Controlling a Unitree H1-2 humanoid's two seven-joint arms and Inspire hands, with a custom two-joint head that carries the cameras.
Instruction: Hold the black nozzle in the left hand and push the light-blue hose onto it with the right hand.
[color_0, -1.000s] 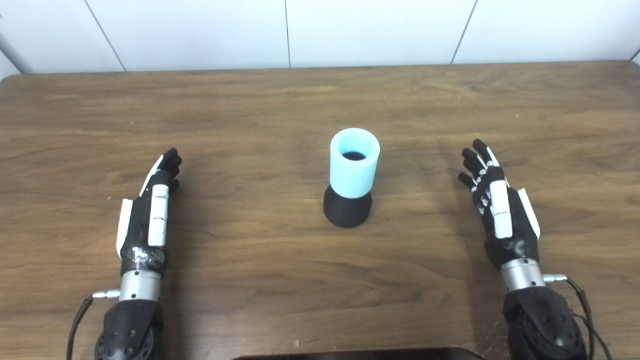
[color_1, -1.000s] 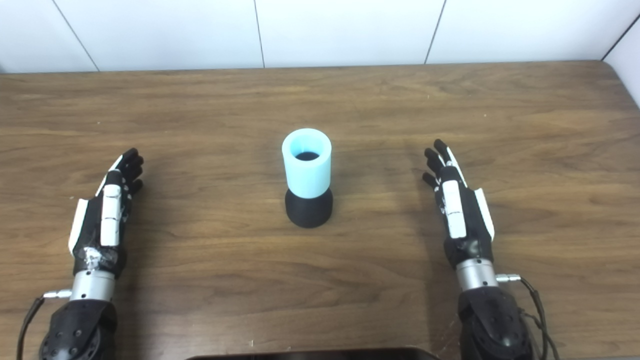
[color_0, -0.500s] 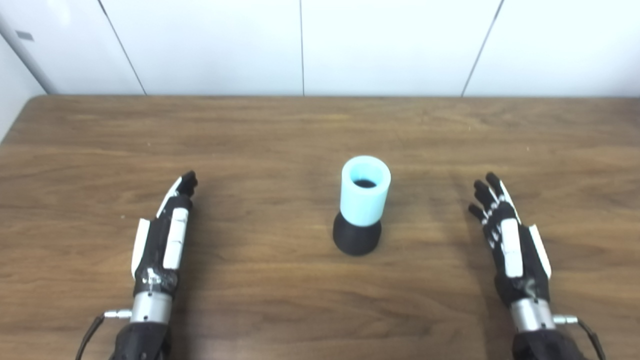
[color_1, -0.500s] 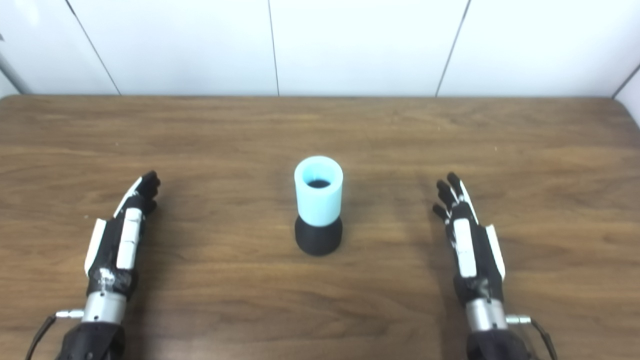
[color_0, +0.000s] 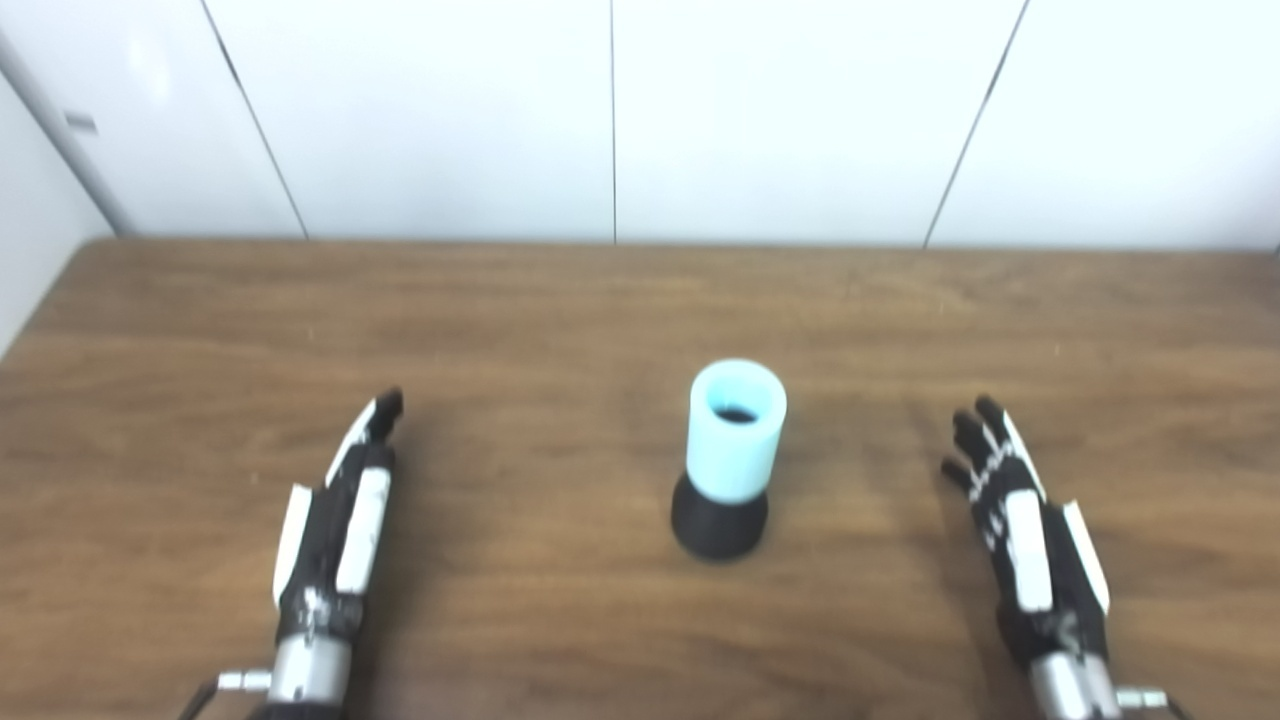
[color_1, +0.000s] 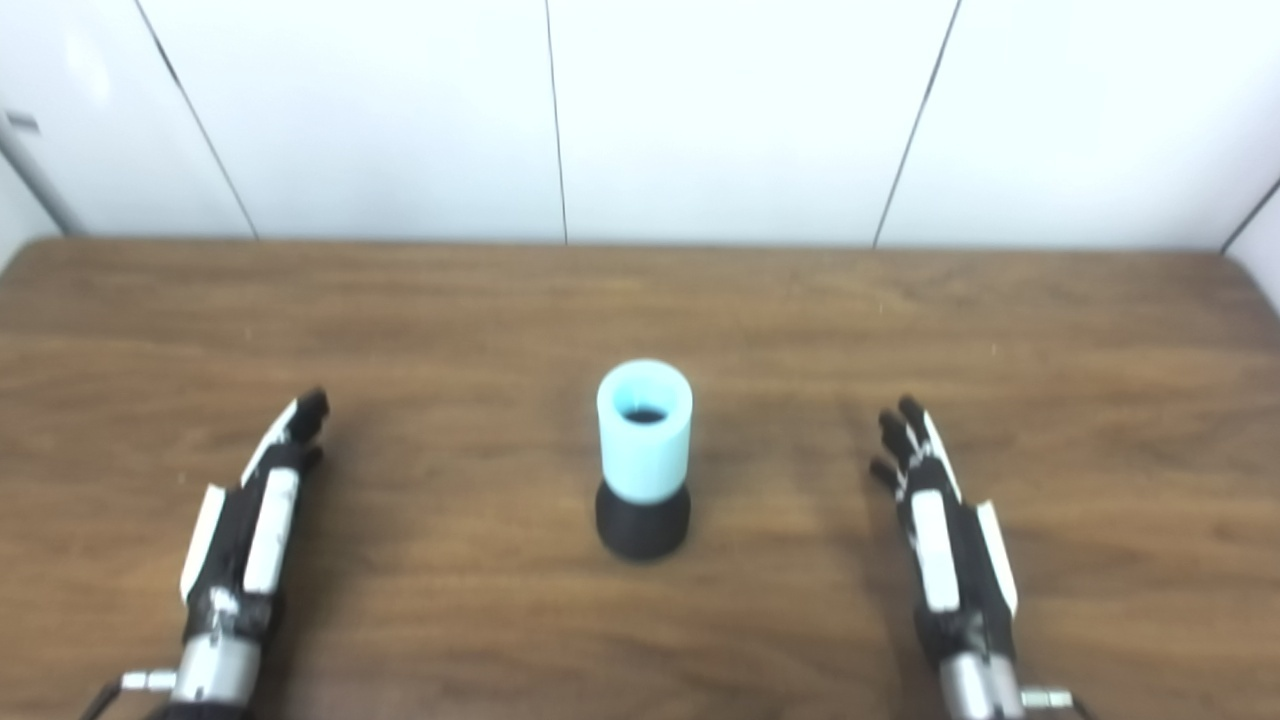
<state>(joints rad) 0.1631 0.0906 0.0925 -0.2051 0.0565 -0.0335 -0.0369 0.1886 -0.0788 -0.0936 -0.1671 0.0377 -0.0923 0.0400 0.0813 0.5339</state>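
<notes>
1. The light-blue hose (color_0: 736, 432) is standing upright in the middle of the wooden table (color_0: 560, 320), its open top facing up, and something dark is showing down inside the bore; what it is, I cannot tell.
2. It is sitting directly on the black nozzle (color_0: 719, 519), whose flared base is resting on the table and spreading wider than the hose above it.
3. The left hand (color_0: 335, 533) is lying low over the table, well apart from the pair on their left, fingers stretched out straight and close together, pointing away toward the wall and gripping nothing.
4. The right hand (color_0: 1030, 524) is doing much the same, well apart on the other side, fingers extended and slightly fanned, holding nothing.
5. Nothing is standing between either hand and the hose and nozzle; bare wood is showing on both sides.
6. Behind the table's far edge, white wall panels (color_1: 720, 110) with thin dark seams are filling the background.
</notes>
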